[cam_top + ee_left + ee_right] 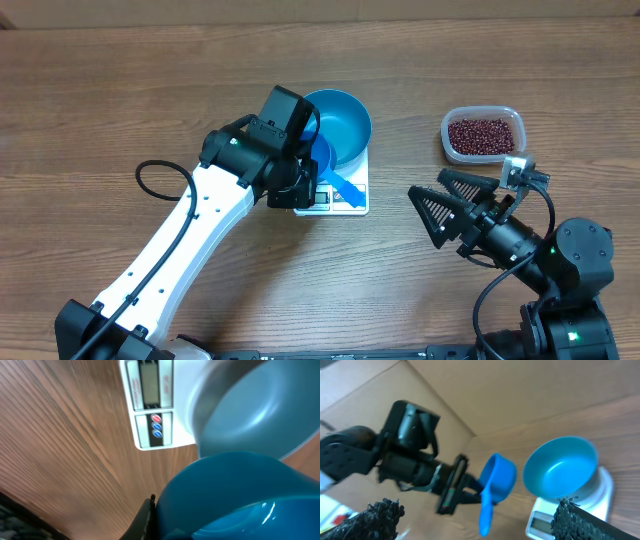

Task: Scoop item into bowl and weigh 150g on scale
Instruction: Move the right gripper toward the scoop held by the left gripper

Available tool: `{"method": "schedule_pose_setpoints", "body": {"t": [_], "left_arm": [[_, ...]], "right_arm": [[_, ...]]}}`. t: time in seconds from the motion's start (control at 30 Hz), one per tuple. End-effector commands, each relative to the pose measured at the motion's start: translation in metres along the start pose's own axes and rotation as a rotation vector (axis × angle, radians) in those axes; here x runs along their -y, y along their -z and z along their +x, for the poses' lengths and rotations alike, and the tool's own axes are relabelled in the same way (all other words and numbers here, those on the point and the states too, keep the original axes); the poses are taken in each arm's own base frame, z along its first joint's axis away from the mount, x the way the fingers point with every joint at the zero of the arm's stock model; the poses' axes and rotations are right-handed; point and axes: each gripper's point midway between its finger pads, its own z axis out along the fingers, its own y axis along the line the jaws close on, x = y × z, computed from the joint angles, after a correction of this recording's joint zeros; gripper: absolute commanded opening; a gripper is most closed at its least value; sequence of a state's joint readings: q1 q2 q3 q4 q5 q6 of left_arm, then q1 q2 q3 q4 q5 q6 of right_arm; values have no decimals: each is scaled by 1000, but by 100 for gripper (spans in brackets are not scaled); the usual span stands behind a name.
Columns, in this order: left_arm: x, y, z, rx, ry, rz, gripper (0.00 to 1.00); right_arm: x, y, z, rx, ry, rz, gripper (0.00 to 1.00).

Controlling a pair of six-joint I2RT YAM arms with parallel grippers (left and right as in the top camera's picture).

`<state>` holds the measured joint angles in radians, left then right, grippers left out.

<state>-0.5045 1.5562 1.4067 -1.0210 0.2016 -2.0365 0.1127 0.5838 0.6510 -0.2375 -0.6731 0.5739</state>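
The bright blue bowl (338, 122) stands on the white scale (358, 197), and its inside shows only bare blue (260, 407) (562, 467). My left gripper (303, 186) is shut on a small blue scoop (322, 156), held tilted at the bowl's near-left rim with its handle (350, 192) over the scale. The scoop's cup (235, 495) (498, 478) fills the lower left wrist view. The beans (483, 134) lie in a clear tub (446, 128) at the right. My right gripper (437, 203) hangs open and empty, right of the scale and in front of the tub.
The scale's display (149, 384) and its round buttons (156, 425) face the table's front. The left arm's white link (190, 240) slants across the front left of the table. The right arm's base (575, 260) sits at the front right.
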Motion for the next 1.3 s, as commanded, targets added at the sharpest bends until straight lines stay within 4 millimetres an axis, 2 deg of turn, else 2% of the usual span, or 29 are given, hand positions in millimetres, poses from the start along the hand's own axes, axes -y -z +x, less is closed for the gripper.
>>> {"method": "schedule_pose_setpoints", "body": {"t": [0.0, 0.13, 0.3, 0.47, 0.63, 0.83, 1.07, 1.27], "left_arm": [[6, -1, 12, -52, 35, 17, 4], [22, 1, 21, -89, 18, 84, 4], [33, 2, 27, -112, 6, 129, 5], [43, 3, 32, -130, -3, 169, 4], [55, -1, 31, -120, -6, 210, 4], [58, -14, 30, -113, -3, 196, 5], [60, -33, 26, -95, 4, 173, 5], [63, -37, 27, -103, 1, 180, 5]], "right_arm": [[-9, -1, -3, -20, -78, -38, 100], [11, -9, -1, -22, -284, 34, 100], [37, -22, 1, -21, -488, 117, 100], [50, -39, 1, -39, -539, 125, 100], [50, -56, 1, -57, -524, 92, 100], [38, -72, 1, -62, -484, 38, 100], [34, -77, 3, -56, -467, 38, 100], [37, -77, 2, -46, -468, 49, 99]]}}
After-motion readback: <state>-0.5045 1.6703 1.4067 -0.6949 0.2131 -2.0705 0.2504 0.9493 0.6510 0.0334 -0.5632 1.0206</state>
